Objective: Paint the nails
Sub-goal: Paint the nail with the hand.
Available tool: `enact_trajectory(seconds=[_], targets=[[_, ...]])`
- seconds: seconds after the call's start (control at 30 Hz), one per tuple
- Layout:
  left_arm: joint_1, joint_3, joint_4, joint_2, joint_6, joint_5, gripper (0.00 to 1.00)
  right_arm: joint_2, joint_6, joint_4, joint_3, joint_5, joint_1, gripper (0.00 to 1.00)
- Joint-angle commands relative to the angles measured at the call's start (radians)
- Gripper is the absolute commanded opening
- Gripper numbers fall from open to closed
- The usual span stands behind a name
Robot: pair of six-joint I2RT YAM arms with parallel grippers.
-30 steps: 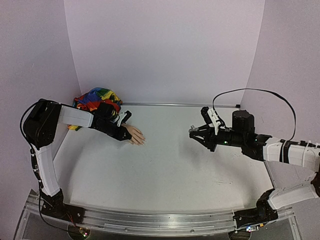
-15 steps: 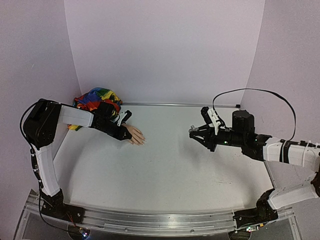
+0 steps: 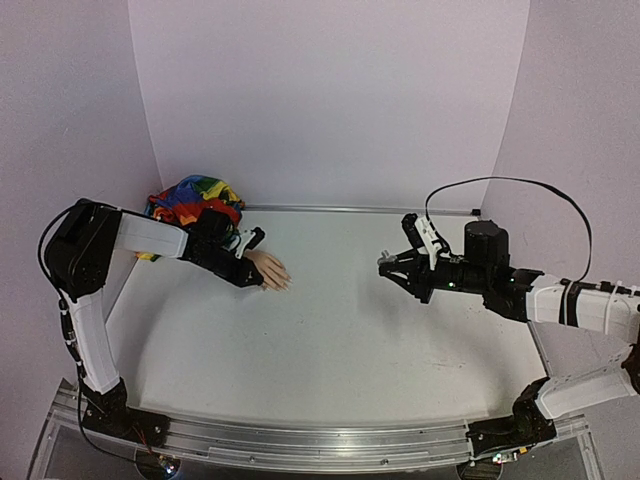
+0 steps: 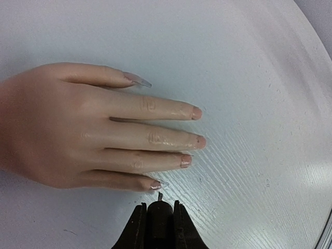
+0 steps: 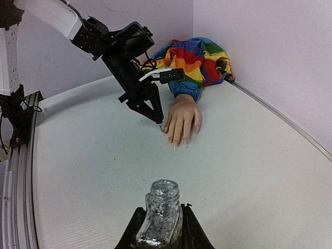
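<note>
Nails point(image 4: 196, 112) on fake hand point(image 4: 62, 135), left gripper point(image 4: 158, 206) clenched on brush point(image 4: 160, 224) beside one fingertip, right gripper point(image 5: 160, 218) grasping glitter bottle point(image 5: 163, 203)

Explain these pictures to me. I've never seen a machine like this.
Two robot arms are bolted to a white table. One picture looks down from above; the other two come from cameras on each wrist. On the table lies a fake hand in a rainbow sleeve, palm down. The left gripper pinches a small brush, its tip just beside the nearest finger's nail. The right gripper, off to the side, holds an open bottle of glittery polish.
</note>
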Motion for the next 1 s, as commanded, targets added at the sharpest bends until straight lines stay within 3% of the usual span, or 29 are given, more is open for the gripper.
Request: enact_trajectory(seconds=[0.0,0.33,0.57,0.97], targets=[[-0.029,-0.012,0.022,-0.136,-0.001,-0.053,0.0,0.002,-0.004,0.039,0.019,-0.025,0.002,0.0],[-0.054,-0.021,0.019,-0.181,-0.052,-0.129,0.0,0.004,-0.003,0.039,0.019,-0.029,0.002,0.0],[-0.064,0.023,-0.01,-0.141,-0.01,-0.22,0.0,0.008,-0.008,0.039,0.017,-0.025,0.002,0.0],[-0.089,0.021,-0.025,-0.089,0.028,-0.221,0.0,0.018,-0.01,0.039,0.017,-0.026,0.003,0.0]])
